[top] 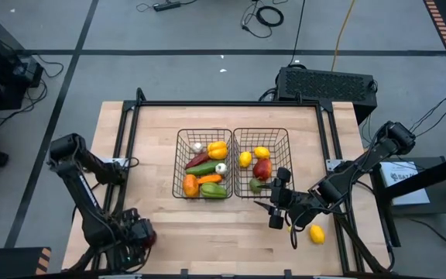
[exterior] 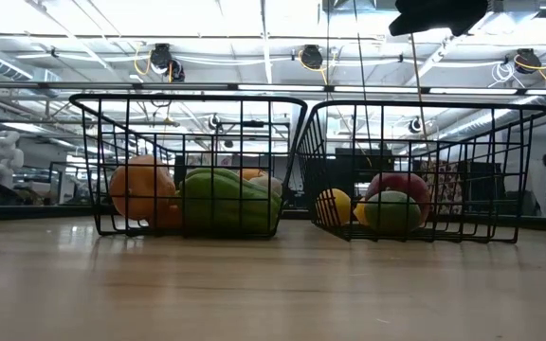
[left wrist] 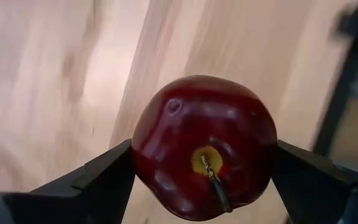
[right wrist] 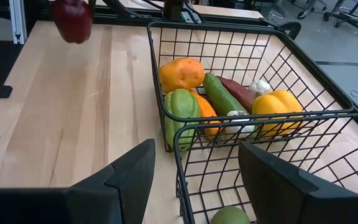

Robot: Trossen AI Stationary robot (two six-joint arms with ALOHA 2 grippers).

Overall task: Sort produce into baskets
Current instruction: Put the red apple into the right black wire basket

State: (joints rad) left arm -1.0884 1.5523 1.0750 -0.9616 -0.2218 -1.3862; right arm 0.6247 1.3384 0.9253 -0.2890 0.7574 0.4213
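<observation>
My left gripper [top: 145, 235] is near the table's near left corner, shut on a dark red apple [left wrist: 204, 146], which also shows in the right wrist view [right wrist: 72, 20]. My right gripper [top: 277, 208] is open and empty over the near edge of the right basket [top: 288, 163]. That basket holds lemons, a red apple and a green piece. The left basket [top: 178, 164] holds peppers, a cucumber and garlic. A lemon [top: 316, 233] lies on the table by the right arm. My left gripper pinches the apple between its two fingers, one on each side of its round body [left wrist: 140, 155]. The fingers come from above. The stem end [left wrist: 209, 163] faces back toward the wrist. In the right wrist view the apple seems lifted clear of the table.
The two wire baskets stand side by side at the table's middle, their inner walls [exterior: 301, 161] touching. A black rail frames the table's far and side edges [top: 231, 103]. Bare wood lies between the left gripper and the baskets [top: 207, 225].
</observation>
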